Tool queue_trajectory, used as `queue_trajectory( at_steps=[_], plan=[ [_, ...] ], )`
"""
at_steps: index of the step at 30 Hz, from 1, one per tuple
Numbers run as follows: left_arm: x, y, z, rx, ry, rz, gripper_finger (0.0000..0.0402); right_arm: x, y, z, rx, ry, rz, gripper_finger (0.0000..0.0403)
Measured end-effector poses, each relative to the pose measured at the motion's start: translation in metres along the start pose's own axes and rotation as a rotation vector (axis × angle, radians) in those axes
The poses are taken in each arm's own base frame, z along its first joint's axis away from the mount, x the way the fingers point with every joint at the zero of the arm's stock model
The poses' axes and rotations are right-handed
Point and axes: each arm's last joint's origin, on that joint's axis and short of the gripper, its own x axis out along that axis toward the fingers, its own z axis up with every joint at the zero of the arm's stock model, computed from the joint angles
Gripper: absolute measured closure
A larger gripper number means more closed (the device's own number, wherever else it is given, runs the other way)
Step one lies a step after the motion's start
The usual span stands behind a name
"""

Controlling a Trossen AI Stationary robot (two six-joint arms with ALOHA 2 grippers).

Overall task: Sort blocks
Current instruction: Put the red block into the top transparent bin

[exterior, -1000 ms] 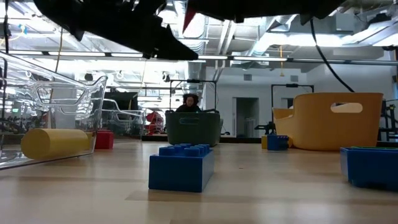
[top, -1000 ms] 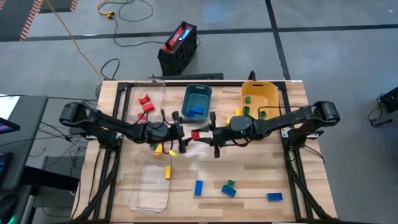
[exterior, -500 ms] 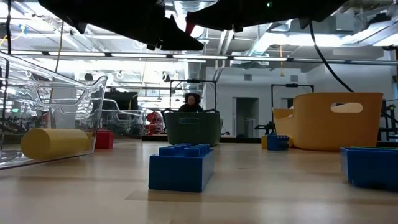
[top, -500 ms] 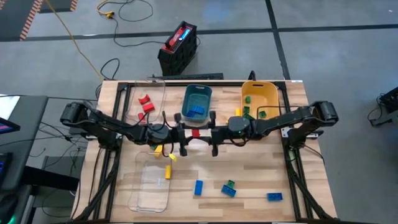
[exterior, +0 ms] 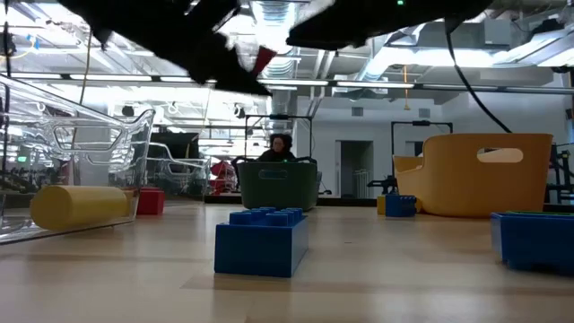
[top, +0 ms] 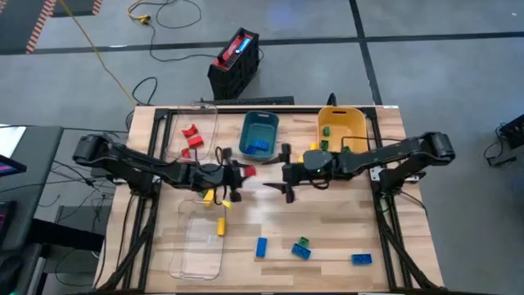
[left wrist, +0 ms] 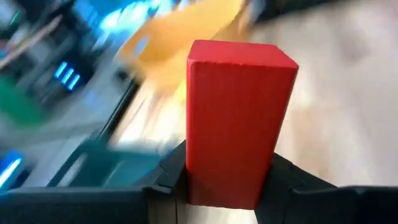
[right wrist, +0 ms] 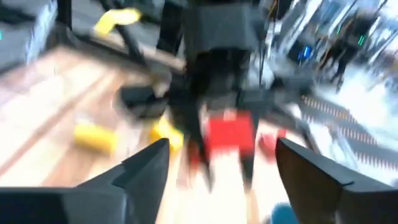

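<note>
My left gripper (top: 237, 174) is shut on a red block (top: 247, 171) above the table's middle; the same red block (left wrist: 239, 118) fills the left wrist view. Facing it from the right, my right gripper (top: 284, 172) stands open, a short gap away from the block (right wrist: 230, 134), with nothing between its fingers. Loose blocks lie flat on the table: two yellow ones (top: 214, 211), a blue one (top: 261, 247), a green-and-blue pair (top: 301, 247) and another blue one (top: 361, 259). My left gripper pinches the red block between its two fingers, one on each side face near the block's end (left wrist: 205, 186) closest to the wrist. The fingers (left wrist: 166, 179) lie about level and point toward the table's right. The block juts out past the fingertips, lifted clear of the table.
At the far edge stand a teal bin (top: 260, 123) with blue blocks and a yellow bin (top: 354, 123) with green ones. A clear tray (top: 205, 123) at far left holds red blocks; another clear tray (top: 196, 246) lies near left. A person shows in the room behind.
The red block has passed from my right gripper to my left. My left gripper has shut on it and drawn it a little toward the table's left. My right gripper has opened, let go and backed off toward the right.
</note>
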Motion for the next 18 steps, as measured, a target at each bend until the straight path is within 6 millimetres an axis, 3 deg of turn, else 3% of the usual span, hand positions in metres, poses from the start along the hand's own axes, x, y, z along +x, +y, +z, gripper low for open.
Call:
queue_trajectory(
  at_steps=[5, 10, 14, 18],
  plan=[
    [-0.049, 0.047, -0.006, -0.149, 0.191, 0.185, 0.0289, -0.026, -0.007, -0.009, 0.205, 0.225, -0.001, 0.0086],
    [-0.089, 0.102, -0.027, -0.378, 0.317, 0.443, 0.0289, -0.024, -0.003, -0.024, 0.358, 0.34, -0.011, 0.0092],
    [-0.097, 0.132, -0.048, -0.495, 0.448, 0.522, 0.0289, -0.01, 0.007, -0.039, 0.353, 0.348, -0.001, 0.0093],
    [-0.086, 0.153, -0.068, -0.585, 0.582, 0.484, 0.0289, 0.001, 0.01, -0.046, 0.338, 0.343, -0.001, 0.0094]
  ],
)
